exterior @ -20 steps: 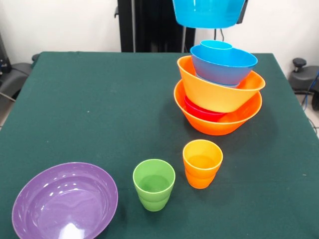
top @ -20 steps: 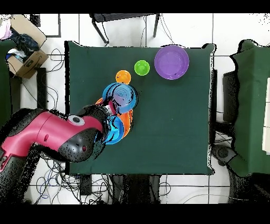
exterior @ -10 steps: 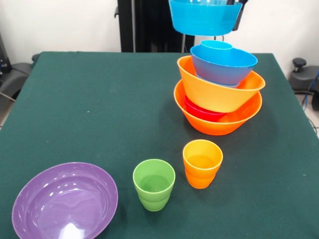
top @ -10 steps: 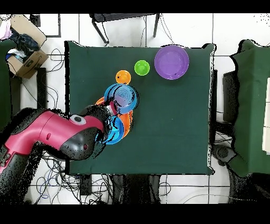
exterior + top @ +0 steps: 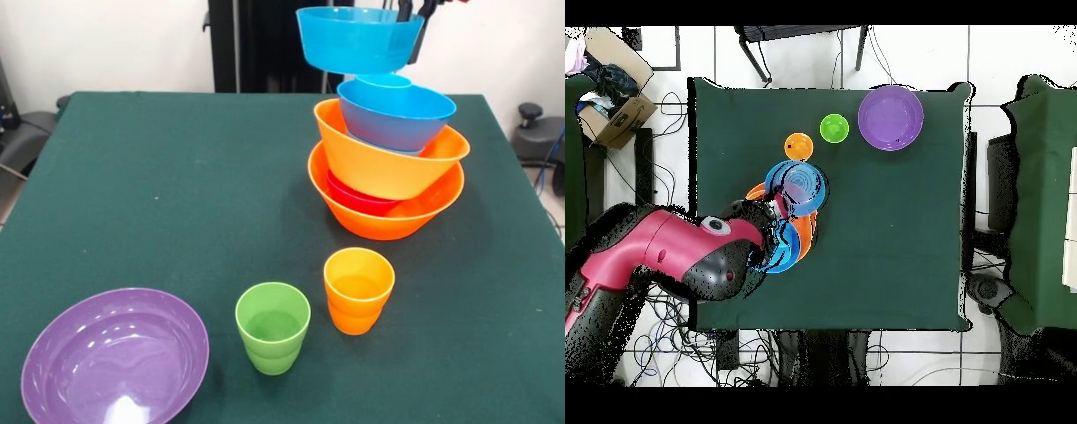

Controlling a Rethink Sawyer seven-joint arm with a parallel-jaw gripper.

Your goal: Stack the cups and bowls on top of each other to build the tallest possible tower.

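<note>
A large blue bowl hangs just above the tower, and my gripper is shut on its right rim at the top edge of the front view. The tower leans: a large orange bowl as base, a small red bowl, a tilted orange bowl, a blue bowl and a blue cup inside it. Near the front stand the orange cup and the green cup, upright and apart. The purple bowl sits at the front left. From overhead, the held blue bowl covers part of the tower.
The red arm reaches in over the table's edge beside the tower. From overhead, the orange cup, green cup and purple bowl line up along the far side of the green table.
The held blue bowl has come down from the top edge of the front view until it hangs just over the tower's blue cup. Everything on the table is unmoved.
</note>
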